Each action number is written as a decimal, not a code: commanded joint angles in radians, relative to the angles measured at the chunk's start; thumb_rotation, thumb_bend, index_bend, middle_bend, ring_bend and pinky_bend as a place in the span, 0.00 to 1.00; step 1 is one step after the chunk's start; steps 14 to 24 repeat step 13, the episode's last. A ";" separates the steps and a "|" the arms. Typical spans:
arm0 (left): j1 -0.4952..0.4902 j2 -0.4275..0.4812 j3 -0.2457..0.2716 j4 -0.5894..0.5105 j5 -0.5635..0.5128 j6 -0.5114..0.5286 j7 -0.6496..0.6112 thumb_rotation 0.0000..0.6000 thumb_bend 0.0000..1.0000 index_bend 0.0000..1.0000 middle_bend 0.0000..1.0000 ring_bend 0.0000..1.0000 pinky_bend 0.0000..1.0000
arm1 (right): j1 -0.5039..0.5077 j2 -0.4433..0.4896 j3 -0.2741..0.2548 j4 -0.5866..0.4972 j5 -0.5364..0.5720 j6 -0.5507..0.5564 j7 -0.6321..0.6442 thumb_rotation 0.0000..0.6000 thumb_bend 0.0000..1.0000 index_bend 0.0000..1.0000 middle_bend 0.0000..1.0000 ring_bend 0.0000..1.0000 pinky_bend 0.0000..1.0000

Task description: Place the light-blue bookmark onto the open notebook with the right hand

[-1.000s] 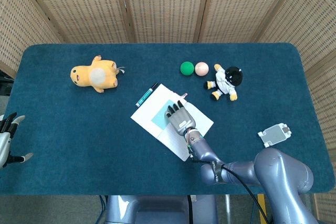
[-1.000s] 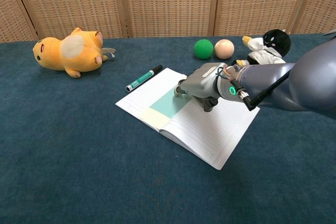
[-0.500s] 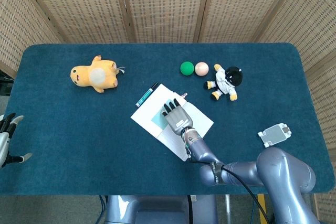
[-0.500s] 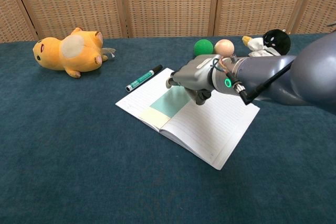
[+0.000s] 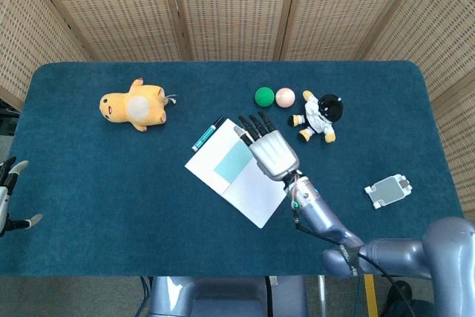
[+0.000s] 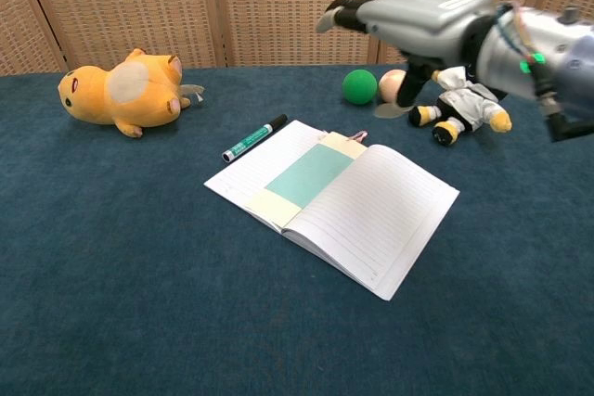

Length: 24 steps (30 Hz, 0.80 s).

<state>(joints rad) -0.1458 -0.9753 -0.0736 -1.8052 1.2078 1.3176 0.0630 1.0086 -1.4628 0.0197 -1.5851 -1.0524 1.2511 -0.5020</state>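
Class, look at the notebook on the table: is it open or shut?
Open. The notebook lies flat with lined pages showing on both sides of its spine, and the light-blue bookmark rests on its left page.

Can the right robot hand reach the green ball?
Probably yes. The right robot hand hangs open in the air close to the green ball, which sits uncovered beside the peach ball, with nothing blocking the way down.

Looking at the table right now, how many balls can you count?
2: a green ball and a peach ball, touching side by side near the table's far edge, left of the panda doll. No others show.
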 commanded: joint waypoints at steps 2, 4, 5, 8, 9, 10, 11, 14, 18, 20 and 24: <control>0.019 -0.003 0.012 0.001 0.037 0.031 -0.011 1.00 0.00 0.00 0.00 0.00 0.00 | -0.307 0.114 -0.104 0.035 -0.221 0.287 0.351 1.00 0.00 0.05 0.00 0.00 0.00; 0.027 -0.011 0.016 0.012 0.050 0.044 -0.016 1.00 0.00 0.00 0.00 0.00 0.00 | -0.374 0.124 -0.122 0.066 -0.238 0.336 0.396 1.00 0.00 0.03 0.00 0.00 0.00; 0.032 -0.018 0.017 0.023 0.056 0.051 -0.020 1.00 0.00 0.00 0.00 0.00 0.00 | -0.414 0.131 -0.134 0.084 -0.249 0.360 0.424 1.00 0.00 0.02 0.00 0.00 0.00; 0.036 -0.038 0.012 0.058 0.066 0.065 -0.038 1.00 0.00 0.00 0.00 0.00 0.00 | -0.496 0.145 -0.155 0.116 -0.267 0.403 0.476 1.00 0.00 0.01 0.00 0.00 0.00; 0.036 -0.042 0.011 0.065 0.067 0.067 -0.041 1.00 0.00 0.00 0.00 0.00 0.00 | -0.512 0.147 -0.160 0.124 -0.273 0.412 0.482 1.00 0.00 0.00 0.00 0.00 0.00; 0.036 -0.046 0.009 0.072 0.068 0.069 -0.045 1.00 0.00 0.00 0.00 0.00 0.00 | -0.528 0.149 -0.164 0.131 -0.278 0.421 0.487 1.00 0.00 0.00 0.00 0.00 0.00; 0.036 -0.051 0.006 0.080 0.070 0.072 -0.050 1.00 0.00 0.00 0.00 0.00 0.00 | -0.555 0.150 -0.171 0.144 -0.284 0.437 0.492 1.00 0.00 0.00 0.00 0.00 0.00; 0.037 -0.061 0.002 0.096 0.078 0.080 -0.055 1.00 0.00 0.00 0.00 0.00 0.00 | -0.596 0.148 -0.178 0.170 -0.303 0.461 0.506 1.00 0.00 0.00 0.00 0.00 0.00; 0.037 -0.061 0.002 0.096 0.078 0.080 -0.055 1.00 0.00 0.00 0.00 0.00 0.00 | -0.596 0.148 -0.178 0.170 -0.303 0.461 0.506 1.00 0.00 0.00 0.00 0.00 0.00; 0.037 -0.061 0.002 0.096 0.078 0.080 -0.055 1.00 0.00 0.00 0.00 0.00 0.00 | -0.596 0.148 -0.178 0.170 -0.303 0.461 0.506 1.00 0.00 0.00 0.00 0.00 0.00; 0.037 -0.061 0.002 0.096 0.078 0.080 -0.055 1.00 0.00 0.00 0.00 0.00 0.00 | -0.596 0.148 -0.178 0.170 -0.303 0.461 0.506 1.00 0.00 0.00 0.00 0.00 0.00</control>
